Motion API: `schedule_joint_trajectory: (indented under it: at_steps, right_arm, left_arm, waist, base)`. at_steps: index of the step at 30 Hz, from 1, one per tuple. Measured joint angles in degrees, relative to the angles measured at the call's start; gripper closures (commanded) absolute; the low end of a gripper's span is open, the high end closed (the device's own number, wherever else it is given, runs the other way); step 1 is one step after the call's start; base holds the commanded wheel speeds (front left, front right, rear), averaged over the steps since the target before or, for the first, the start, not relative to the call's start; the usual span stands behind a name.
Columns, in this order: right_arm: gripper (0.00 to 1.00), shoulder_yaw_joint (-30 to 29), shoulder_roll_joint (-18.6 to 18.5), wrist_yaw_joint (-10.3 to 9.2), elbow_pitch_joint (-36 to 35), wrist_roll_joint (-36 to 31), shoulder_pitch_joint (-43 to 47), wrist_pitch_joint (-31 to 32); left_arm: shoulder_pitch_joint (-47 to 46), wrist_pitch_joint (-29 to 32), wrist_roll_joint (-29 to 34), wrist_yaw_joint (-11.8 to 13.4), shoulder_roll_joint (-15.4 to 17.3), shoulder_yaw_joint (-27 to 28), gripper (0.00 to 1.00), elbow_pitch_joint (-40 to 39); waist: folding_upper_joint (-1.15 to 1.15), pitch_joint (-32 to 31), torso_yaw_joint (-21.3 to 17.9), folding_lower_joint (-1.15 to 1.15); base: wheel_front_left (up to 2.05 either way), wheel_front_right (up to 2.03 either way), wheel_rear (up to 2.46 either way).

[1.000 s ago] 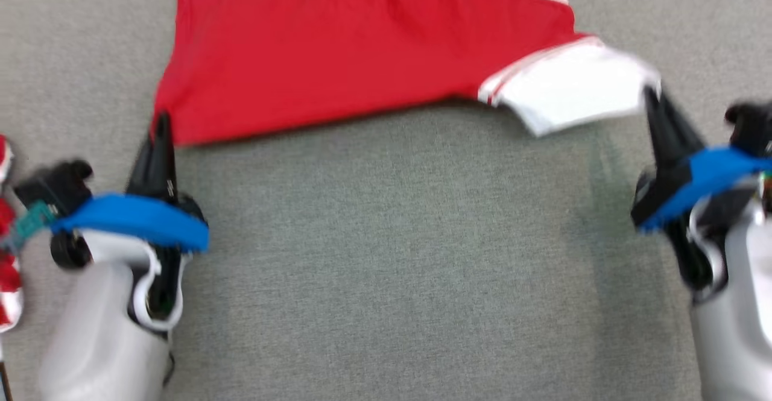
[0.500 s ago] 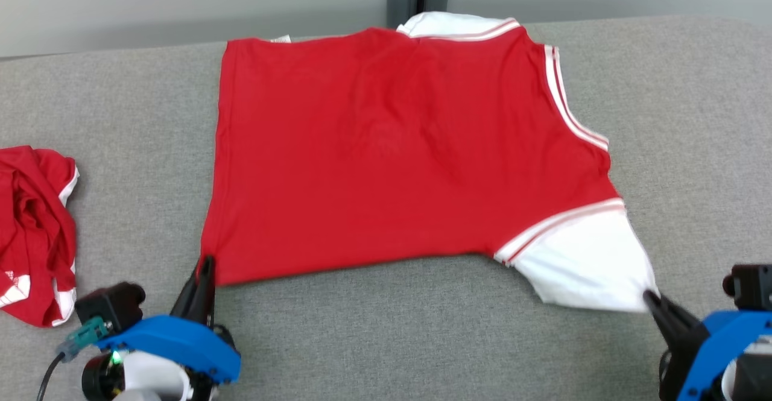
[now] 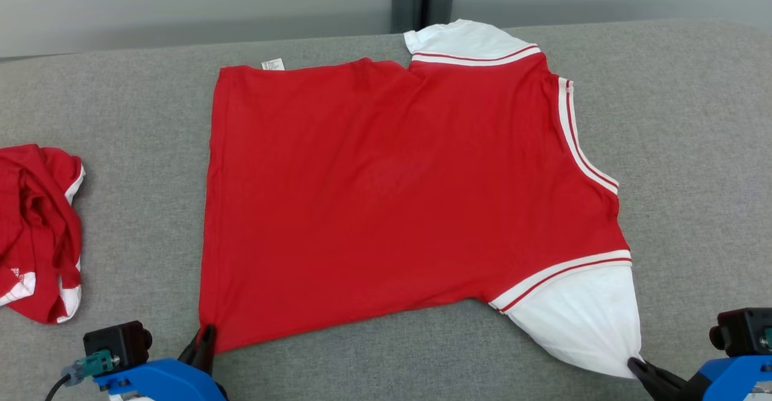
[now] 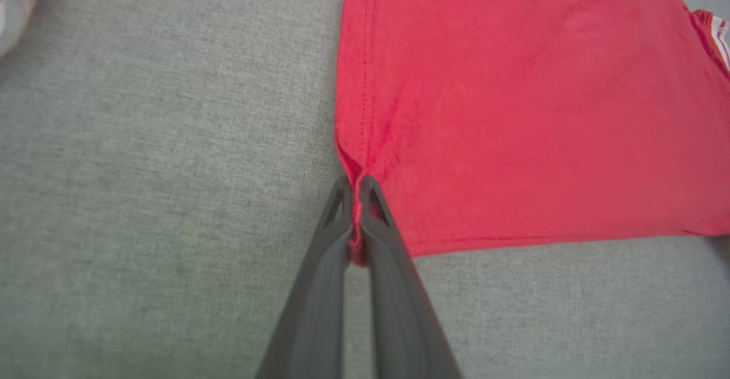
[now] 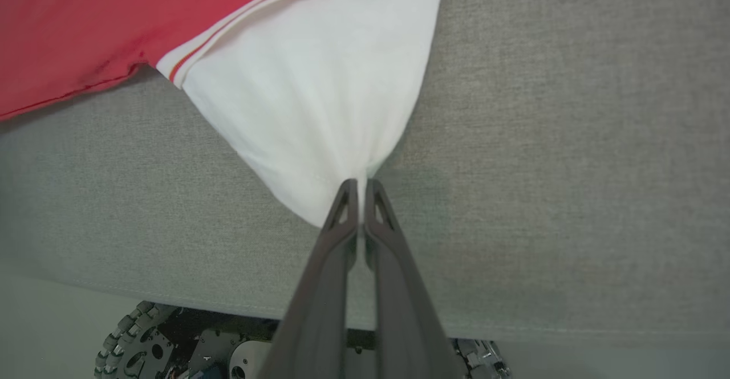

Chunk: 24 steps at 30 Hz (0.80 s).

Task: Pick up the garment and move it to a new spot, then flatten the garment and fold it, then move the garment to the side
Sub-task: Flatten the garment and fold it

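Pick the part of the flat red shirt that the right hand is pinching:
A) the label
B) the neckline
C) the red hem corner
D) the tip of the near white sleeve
D: the right hand is shut on the tip of the white sleeve of the red shirt, while the left hand pinches the red hem corner.
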Motion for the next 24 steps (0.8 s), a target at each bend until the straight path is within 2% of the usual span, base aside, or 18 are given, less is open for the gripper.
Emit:
schedule_joint_trajectory:
  at_steps: [2, 6, 14, 20, 24]
  right_arm:
    - [1.0, -0.16, 0.01, 0.0, -0.79, 0.21, 0.45, 0.66]
    - [1.0, -1.0, -0.02, 0.0, -1.98, -1.05, -0.37, -0.84]
    - [1.0, 1.68, -0.19, 0.0, -3.92, -7.26, -14.51, -3.94]
    - [1.0, 3.61, -3.18, 0.0, 2.8, -7.84, -26.61, -3.89]
    - [1.0, 4.53, -6.5, 0.0, 8.32, -7.33, -32.71, -4.91]
  left_arm:
    - [1.07, 1.76, -0.12, 1.2, 0.27, -0.1, 1.0, -1.48]
    - [1.4, 1.57, -0.69, 1.23, 0.2, 0.21, 1.0, -4.35]
    - [-4.98, 3.01, -2.81, -1.79, -0.18, 0.01, 1.0, -4.95]
    - [-10.45, 5.32, -5.21, -2.26, -1.87, 0.04, 1.0, -2.75]
    - [-13.48, 5.61, -6.28, -1.93, -3.79, 0.24, 1.0, -0.11]
  waist:
    - [0.0, 0.07, 0.1, 0.0]
    - [0.0, 0.51, 0.36, 0.0]
    - [0.0, 2.25, 0.46, 0.0]
    - [0.0, 3.84, 1.48, 0.0]
    - [0.0, 5.07, 2.75, 0.0]
  base:
    - [0.0, 0.0, 0.0]
    - [0.0, 0.0, 0.0]
    - [0.0, 0.0, 0.0]
    - [0.0, 0.0, 0.0]
    - [0.0, 0.0, 0.0]
